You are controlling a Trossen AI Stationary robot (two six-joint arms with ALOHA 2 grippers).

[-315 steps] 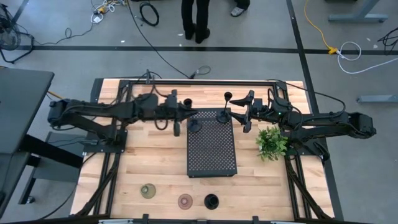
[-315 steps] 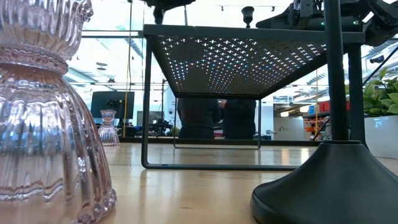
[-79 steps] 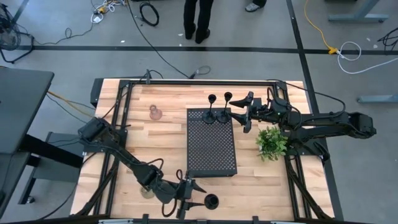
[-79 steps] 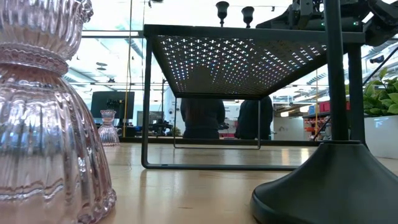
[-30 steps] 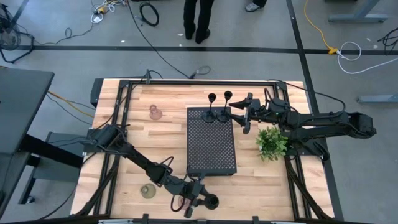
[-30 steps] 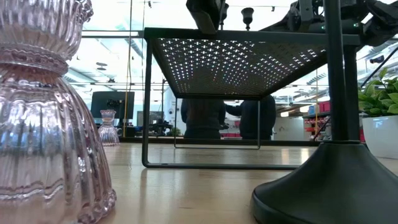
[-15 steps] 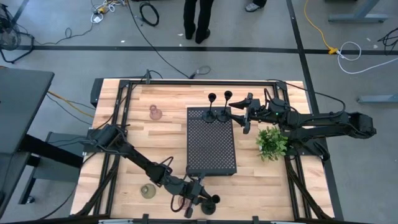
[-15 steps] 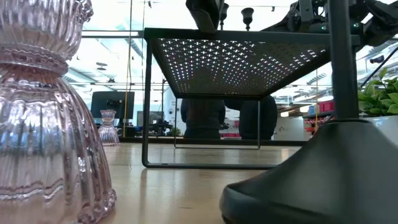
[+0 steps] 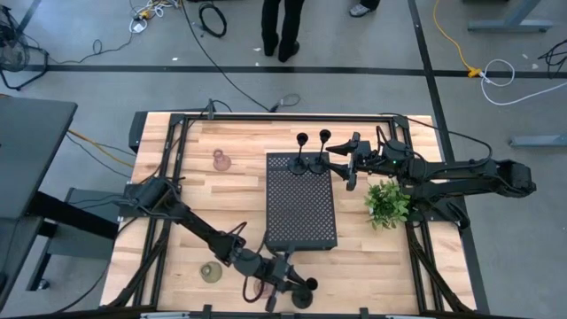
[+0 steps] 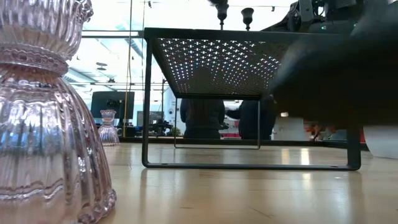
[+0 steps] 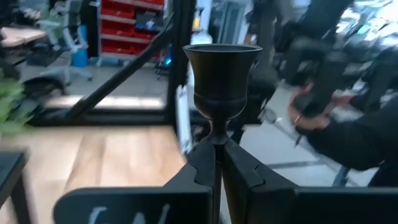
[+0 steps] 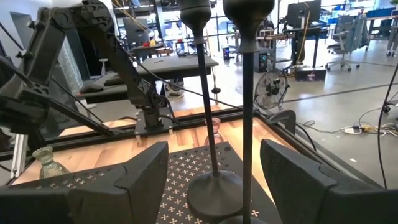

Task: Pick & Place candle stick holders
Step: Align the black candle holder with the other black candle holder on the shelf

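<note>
Two slim black candle stick holders (image 9: pixel 302 142) (image 9: pixel 324 138) with round bases and cup tops stand upright on the black perforated metal tray (image 9: pixel 302 213), at its far end, close together; in the right wrist view their stems (image 12: pixel 206 93) (image 12: pixel 246 106) rise side by side from the tray's patterned surface (image 12: pixel 180 180). The right gripper (image 9: pixel 349 165) hovers just beside that far end of the tray, its two fingers (image 12: pixel 143 174) spread wide with nothing between them. A small green leafy plant (image 9: pixel 386 202) sits beside the tray on the right arm's side.

Off the tray's near end, the left gripper (image 9: pixel 290 282) is clamped tight on the thin stem of a third slim black candle stick holder (image 9: pixel 306 285); the left wrist view shows its cup top (image 11: pixel 221 74) above the pinched fingers (image 11: pixel 199 171). From table height this holder is a dark blurred mass (image 10: pixel 336 74) clear of the wooden table (image 10: pixel 249 193).

A squat olive translucent holder (image 9: pixel 210 272) sits near the table's front edge, well to the left-arm side of the tray. A squat pinkish ribbed glass holder (image 9: pixel 220 160) stands on the same side of the tray, level with its far end. Another pinkish ribbed holder (image 10: pixel 50 112) looms close to the low camera.
</note>
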